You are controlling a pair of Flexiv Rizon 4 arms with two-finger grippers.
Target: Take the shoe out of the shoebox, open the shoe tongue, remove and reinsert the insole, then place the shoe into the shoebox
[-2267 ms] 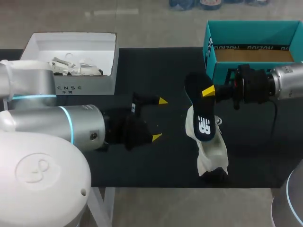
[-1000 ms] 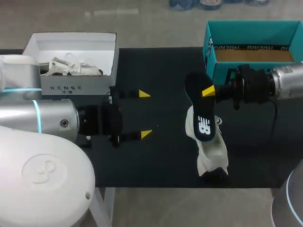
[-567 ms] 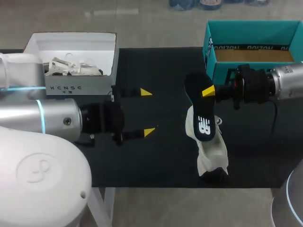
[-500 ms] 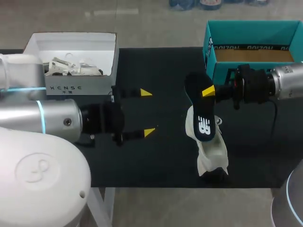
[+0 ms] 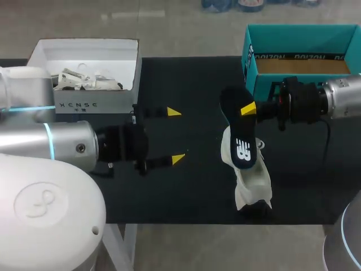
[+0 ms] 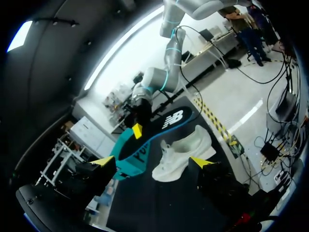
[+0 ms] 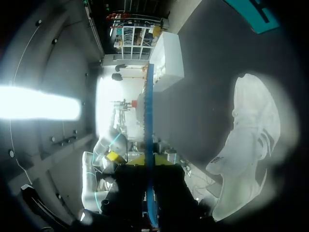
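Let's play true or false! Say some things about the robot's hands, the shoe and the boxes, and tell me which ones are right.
1. The right gripper is holding the insole. True.
2. The white shoe is inside the teal shoebox. False: it lies on the black table, in front of the box.
3. The left gripper is open and holds nothing. True.
4. The insole is tucked inside the shoe. False: it is out of the shoe, in the right gripper.
5. The white box is empty. False: crumpled white bits lie in it.
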